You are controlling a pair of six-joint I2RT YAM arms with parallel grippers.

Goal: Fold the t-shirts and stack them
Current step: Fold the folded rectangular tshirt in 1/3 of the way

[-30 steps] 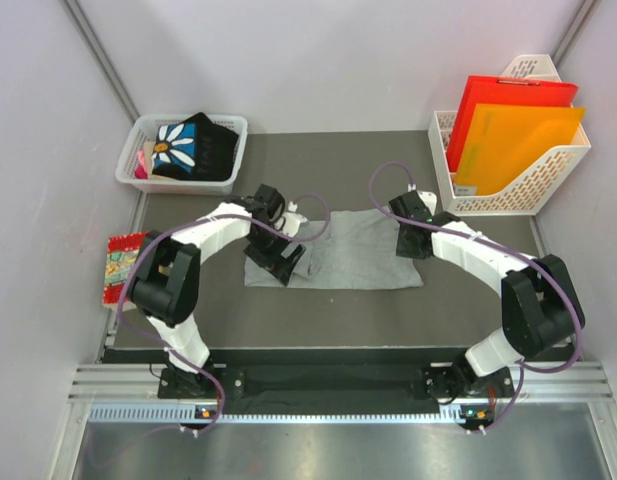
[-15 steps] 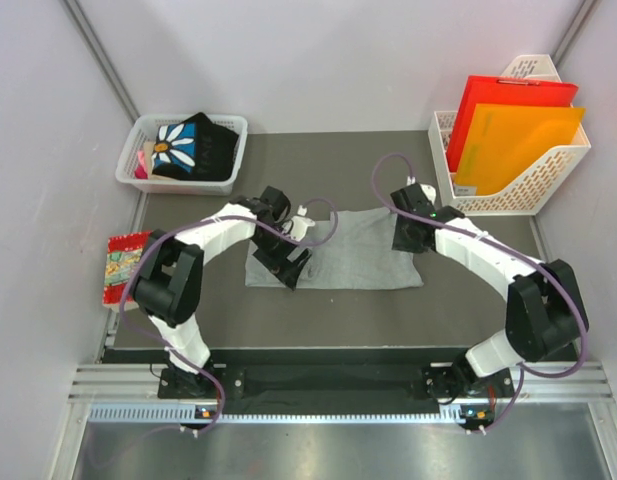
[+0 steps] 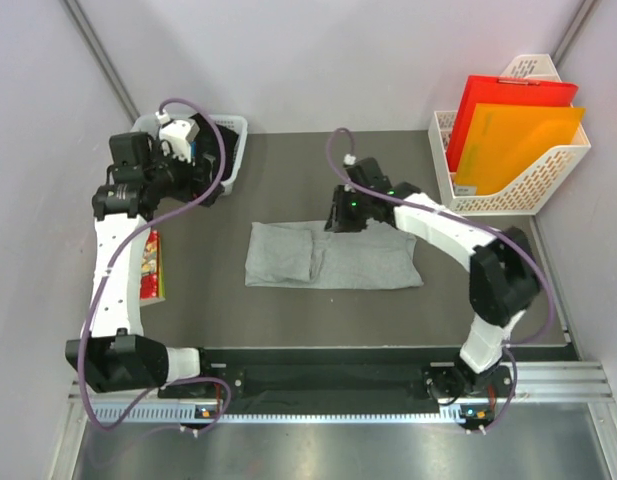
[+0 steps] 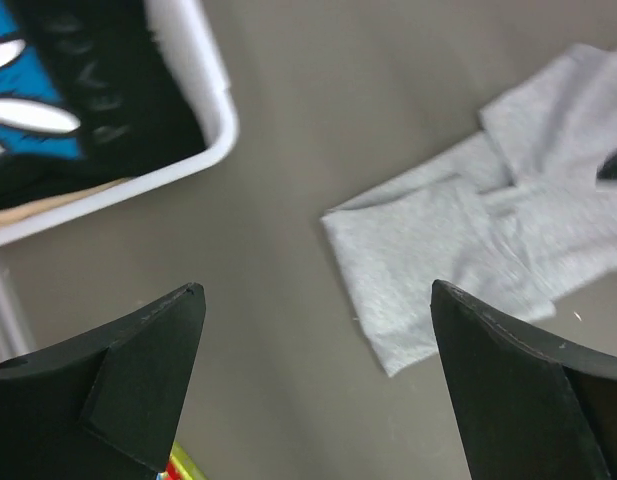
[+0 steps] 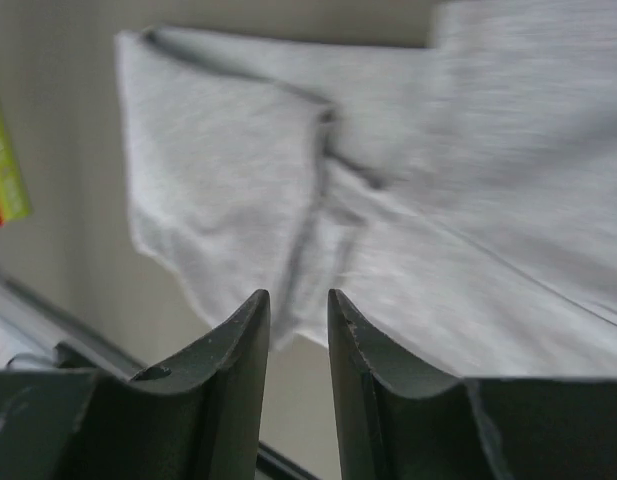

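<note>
Grey tee (image 3: 333,257) – soft heather knit, a flat oblong with a creased flap at its left end – lies mid-mat (image 3: 288,185), bare mat on every side. Black tee (image 4: 78,100), blue-and-white print, is bunched in the white basket (image 4: 216,120), far left. Left gripper (image 4: 316,290) gapes wide beside the basket, empty. Right gripper (image 5: 298,295) hangs over the grey tee's far edge – fingers nearly together, nothing between.

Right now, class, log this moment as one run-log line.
grey t-shirt: folded, flat on table | black t-shirt: in basket | left jaws: wide open, empty, by basket | right jaws: narrowly apart, empty, over grey t-shirt
</note>
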